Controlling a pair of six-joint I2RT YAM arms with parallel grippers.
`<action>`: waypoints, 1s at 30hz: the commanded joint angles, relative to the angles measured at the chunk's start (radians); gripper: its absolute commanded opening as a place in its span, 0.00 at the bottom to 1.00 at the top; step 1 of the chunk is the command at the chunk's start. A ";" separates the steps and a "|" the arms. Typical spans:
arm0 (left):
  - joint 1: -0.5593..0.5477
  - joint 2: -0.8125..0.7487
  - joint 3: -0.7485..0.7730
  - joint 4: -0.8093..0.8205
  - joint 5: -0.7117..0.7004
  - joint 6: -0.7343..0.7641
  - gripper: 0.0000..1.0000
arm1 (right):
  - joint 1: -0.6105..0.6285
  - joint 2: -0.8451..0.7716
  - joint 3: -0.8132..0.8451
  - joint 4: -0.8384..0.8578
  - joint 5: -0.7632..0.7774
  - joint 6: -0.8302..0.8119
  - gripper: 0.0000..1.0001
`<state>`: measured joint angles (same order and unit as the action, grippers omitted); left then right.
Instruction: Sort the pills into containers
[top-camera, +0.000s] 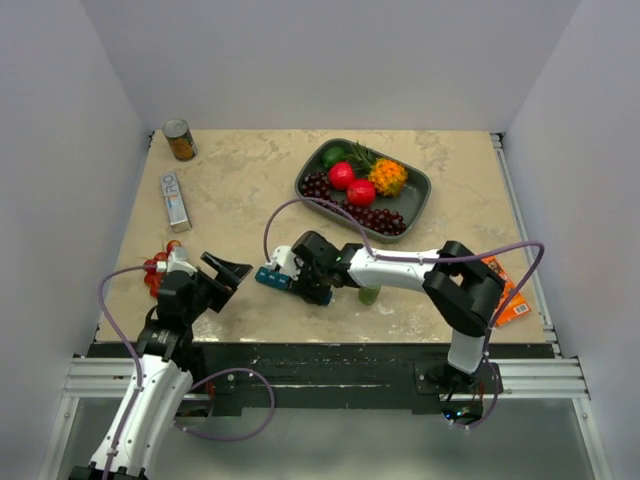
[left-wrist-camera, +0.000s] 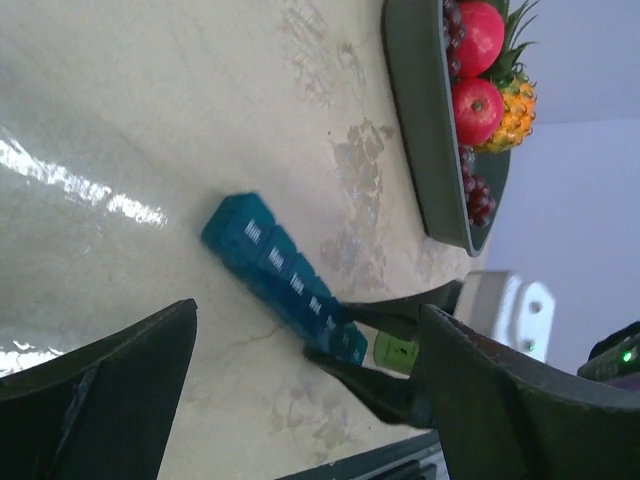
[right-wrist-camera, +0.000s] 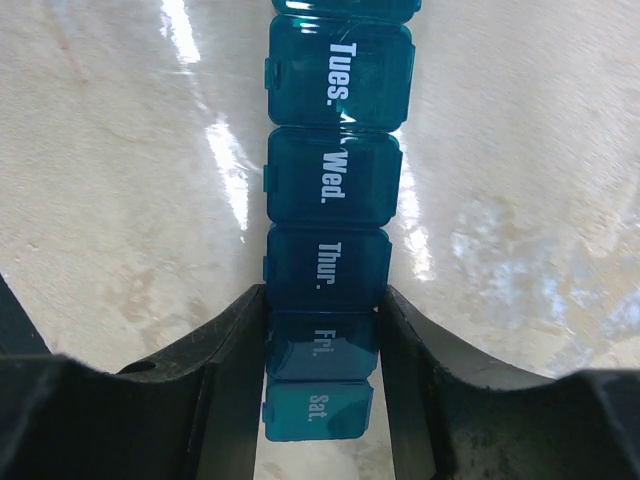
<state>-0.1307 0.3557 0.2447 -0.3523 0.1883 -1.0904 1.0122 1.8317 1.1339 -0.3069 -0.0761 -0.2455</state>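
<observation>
The containers (top-camera: 272, 277) are a teal strip of day-labelled compartments lying flat near the table's front middle, with every visible lid closed. My right gripper (top-camera: 297, 277) straddles the strip's near end. In the right wrist view its fingers (right-wrist-camera: 240, 340) press against both sides of the containers (right-wrist-camera: 330, 190) at the "Fri." cell. My left gripper (top-camera: 226, 271) hovers open to the left of the strip, nothing between its fingers (left-wrist-camera: 120, 380). The left wrist view shows the containers (left-wrist-camera: 265, 250) and the right gripper (left-wrist-camera: 345, 335) ahead. No pills are in view.
A small green bottle (top-camera: 369, 294) stands under the right arm. A dark grey fruit tray (top-camera: 421, 203) sits behind. A can (top-camera: 180, 140) and a white box (top-camera: 175, 198) lie at back left, a red cluster (top-camera: 155, 270) beside the left arm, an orange packet (top-camera: 508, 295) at right.
</observation>
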 joint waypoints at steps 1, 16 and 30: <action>0.006 0.003 -0.080 0.139 0.123 -0.146 0.94 | -0.096 -0.086 0.066 -0.029 -0.158 0.031 0.17; -0.081 0.269 -0.108 0.608 0.254 -0.313 0.92 | -0.139 -0.158 0.115 -0.081 -0.393 0.040 0.15; -0.228 0.462 -0.085 0.774 0.148 -0.350 0.57 | -0.139 -0.166 0.107 -0.089 -0.458 0.029 0.15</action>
<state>-0.3401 0.7799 0.1066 0.3191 0.3691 -1.4235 0.8711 1.6932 1.2114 -0.4049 -0.4896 -0.2199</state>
